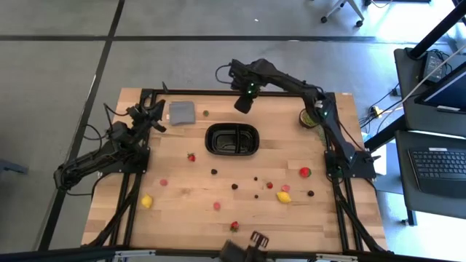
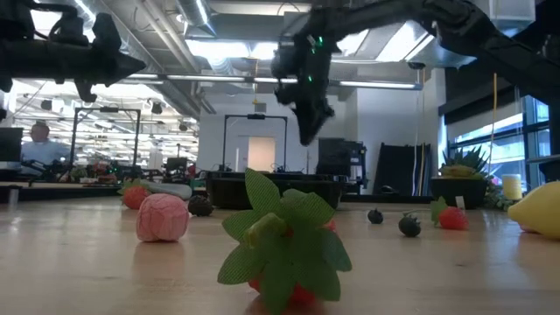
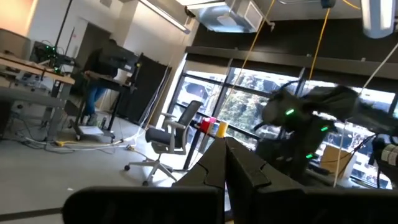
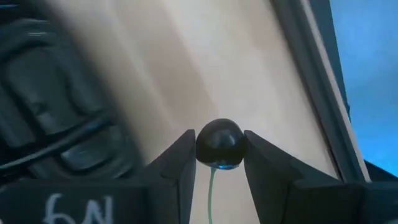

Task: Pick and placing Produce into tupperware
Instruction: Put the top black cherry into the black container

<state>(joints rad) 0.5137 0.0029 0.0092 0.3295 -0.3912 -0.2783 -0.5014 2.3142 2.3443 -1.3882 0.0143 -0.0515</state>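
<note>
I see my right gripper (image 1: 243, 103) pinching a dark berry (image 4: 219, 144), raised beyond the black tray (image 1: 233, 140). My left gripper (image 1: 151, 116) waits pinched together beside the grey square (image 1: 181, 112).

Overhead and table-level cameras share the black tray (image 1: 233, 140); wrist cameras face the room and tabletop closely.

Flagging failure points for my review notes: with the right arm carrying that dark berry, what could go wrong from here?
The right hand pinches the round dark berry only at its fingertips, so it could slip out. In the high view the hand is beyond the tray's far edge; released now, the berry would likely land on the table and roll.
</note>
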